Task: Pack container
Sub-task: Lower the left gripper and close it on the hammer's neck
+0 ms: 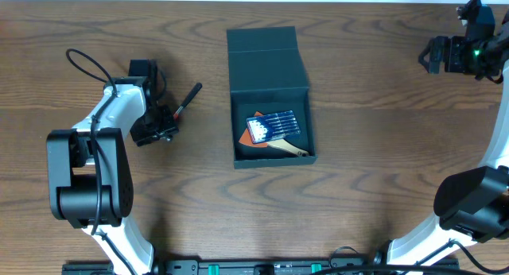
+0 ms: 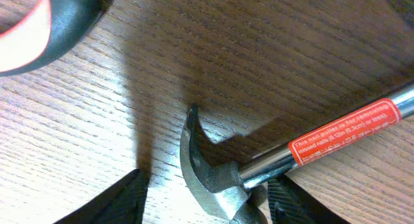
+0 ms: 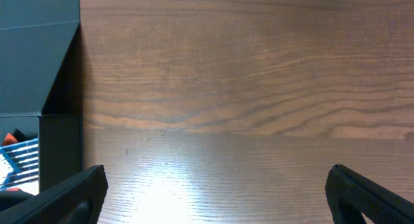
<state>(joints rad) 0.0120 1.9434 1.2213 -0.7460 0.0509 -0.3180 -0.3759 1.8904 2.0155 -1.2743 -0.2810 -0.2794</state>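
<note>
Wooden table (image 1: 358, 187), one hammer (image 2: 208, 173) down on it.
The hammer lies flat on the table's left half, chrome shaft wearing a red label; a black rail (image 1: 262, 267) lines the table's near edge.

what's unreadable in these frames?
- Hammer: in overhead, the head is hidden under the left gripper; in left wrist, the face is cut off by the bottom edge.
- Box contents: too small in overhead to identify; in right wrist, the wall hides all but a corner.
- Red-and-black object: in left wrist, blurred and cut off by the corner.
</note>
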